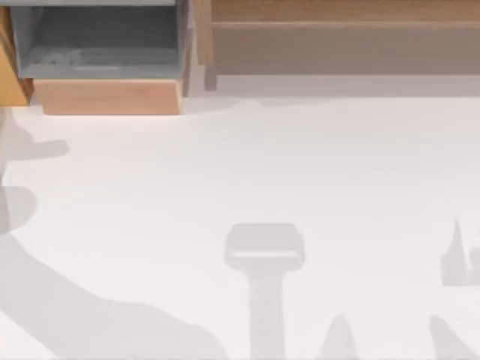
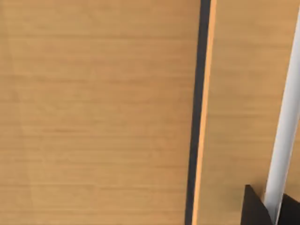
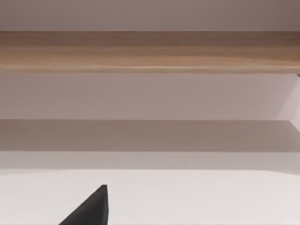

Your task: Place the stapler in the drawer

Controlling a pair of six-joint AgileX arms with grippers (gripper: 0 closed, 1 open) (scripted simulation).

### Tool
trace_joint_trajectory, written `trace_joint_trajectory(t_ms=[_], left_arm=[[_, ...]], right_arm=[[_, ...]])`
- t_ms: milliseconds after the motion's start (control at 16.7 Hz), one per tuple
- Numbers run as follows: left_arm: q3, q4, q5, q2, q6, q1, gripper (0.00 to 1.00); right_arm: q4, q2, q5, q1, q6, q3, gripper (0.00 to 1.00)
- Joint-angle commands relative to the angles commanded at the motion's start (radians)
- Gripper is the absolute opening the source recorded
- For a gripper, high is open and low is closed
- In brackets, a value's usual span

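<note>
**Top view.** You are looking down at a white table (image 1: 300,165). The drawer (image 1: 112,97) is sitting at the far left corner and standing open, with its grey walls and floor showing behind the light tan front panel. A long wooden ledge (image 1: 345,11) is running along the far edge to the right of the drawer, just beside it. Grey shadows are lying across the near half of the table.

**Left wrist view.** Your left gripper (image 2: 272,213) is hanging close against a wooden panel (image 2: 93,112), whose grain is running across the picture. A narrow dark gap (image 2: 199,93) is splitting this panel from a second wooden face. A white bar (image 2: 286,117) is crossing that second face and passing through the dark parts of the gripper. Whether the gripper is apart, together or clamped on the bar, you cannot tell.

**Right wrist view.** Your right gripper (image 3: 91,208) is hovering over the white table and facing the wooden ledge (image 3: 150,51), well apart from it. One dark tip is showing, so you cannot tell here either whether it is apart or together.
</note>
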Motion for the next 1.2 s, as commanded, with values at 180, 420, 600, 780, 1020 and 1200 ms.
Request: trace_joint_trajectory(t_ms=[180,420,600,780,1020,1200], left_arm=[[0.08,-0.047,-0.022,0.035,-0.005,-0.02,0.0],[0.085,-0.051,-0.024,0.037,-0.006,-0.022,0.0],[0.085,-0.051,-0.024,0.037,-0.006,-0.022,0.23],[0.085,-0.051,-0.024,0.037,-0.006,-0.022,0.45],[0.085,-0.051,-0.024,0.037,-0.006,-0.022,0.75],[0.085,-0.051,-0.024,0.037,-0.006,-0.022,0.98]], right_arm=[[0.0,0.0,0.0,0.0,0.0,0.0,1.0],[0.0,0.0,0.0,0.0,0.0,0.0,1.0],[0.0,0.0,0.0,0.0,0.0,0.0,1.0],[0.0,0.0,0.0,0.0,0.0,0.0,1.0],[0.0,0.0,0.0,0.0,0.0,0.0,1.0],[0.0,0.0,0.0,0.0,0.0,0.0,1.0]])
